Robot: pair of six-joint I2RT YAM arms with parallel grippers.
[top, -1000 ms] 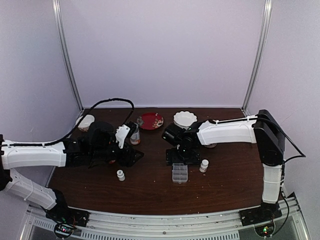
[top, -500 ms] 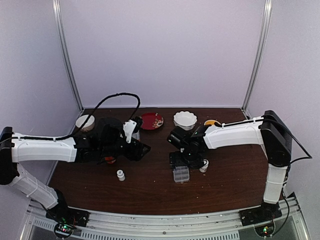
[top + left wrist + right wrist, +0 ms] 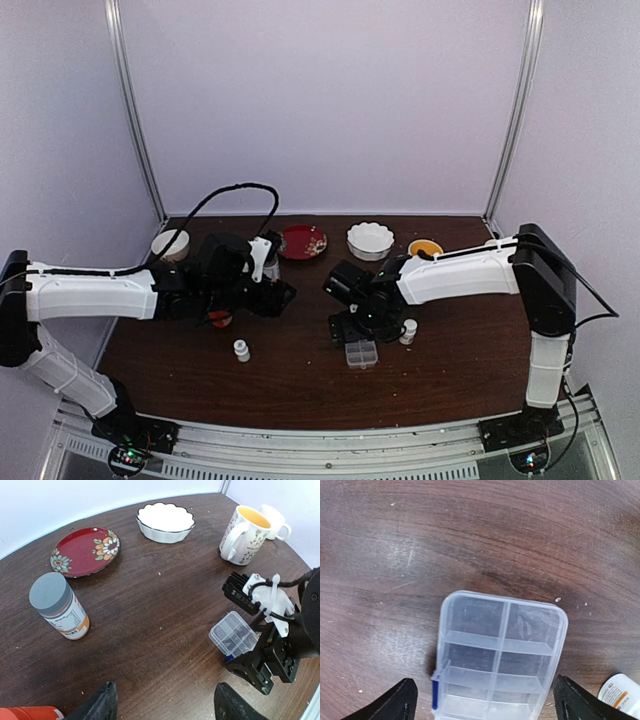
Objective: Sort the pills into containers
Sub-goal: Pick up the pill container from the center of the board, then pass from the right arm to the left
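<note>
- The clear pill box point(image 3: 500, 655) has its near end cut off by the right wrist view's bottom edge.
- Only a corner of a small white bottle point(image 3: 620, 694) shows there.
- The orange-red bottle point(image 3: 27, 713) is mostly cut off in the left wrist view.
- No pills show in the pill box.

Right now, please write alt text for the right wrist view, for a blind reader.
A clear plastic pill box lies on a dark wooden table, between the two open fingers of the right tool. A small white bottle shows at the lower right corner.

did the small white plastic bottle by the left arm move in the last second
No. The small white plastic bottle stands just as far from the red floral plate.
</note>
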